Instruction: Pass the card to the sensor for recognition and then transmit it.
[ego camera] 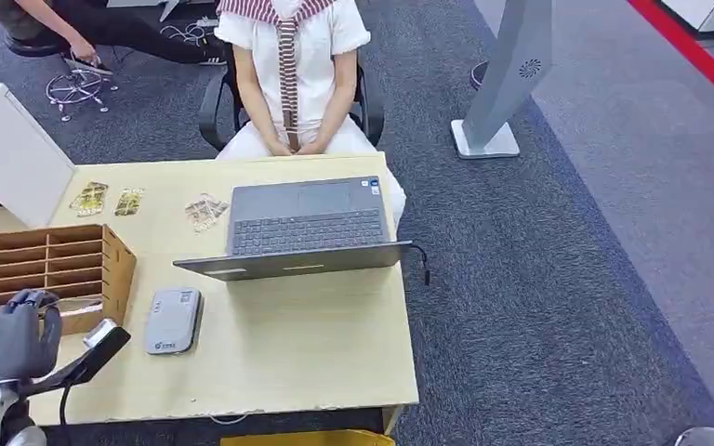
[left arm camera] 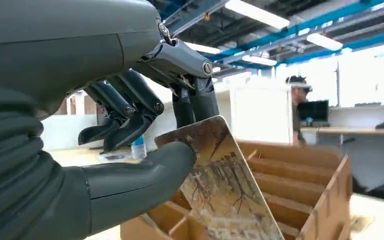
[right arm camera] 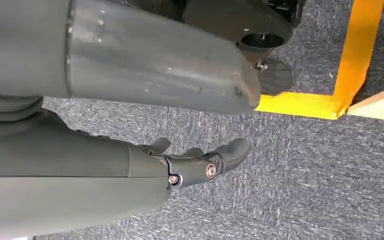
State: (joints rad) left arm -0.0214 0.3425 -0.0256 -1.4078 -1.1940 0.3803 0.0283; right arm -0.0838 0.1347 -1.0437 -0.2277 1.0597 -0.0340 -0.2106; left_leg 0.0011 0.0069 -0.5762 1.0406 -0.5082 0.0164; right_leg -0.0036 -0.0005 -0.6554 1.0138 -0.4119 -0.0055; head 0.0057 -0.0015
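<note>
Card [left arm camera: 220, 185] in left hand [left arm camera: 130, 125] — three cards [ego camera: 128, 201] on table [ego camera: 316, 344].

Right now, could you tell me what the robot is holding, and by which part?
The left hand pinches a card near its upper corner; the right hand holds nothing.

The bench [ego camera: 335, 344] is pale wood colour, and the card rack [ego camera: 56, 265] on it is brown. The laptop [ego camera: 302, 228] and the sensor [ego camera: 173, 321] are grey. The card [left arm camera: 225, 185] has a brown and cream picture with dark branches. The carpet [ego camera: 558, 279] is dark grey, with a red stripe [ego camera: 693, 51] in it. The left hand [left arm camera: 105, 165] is dark grey.
</note>
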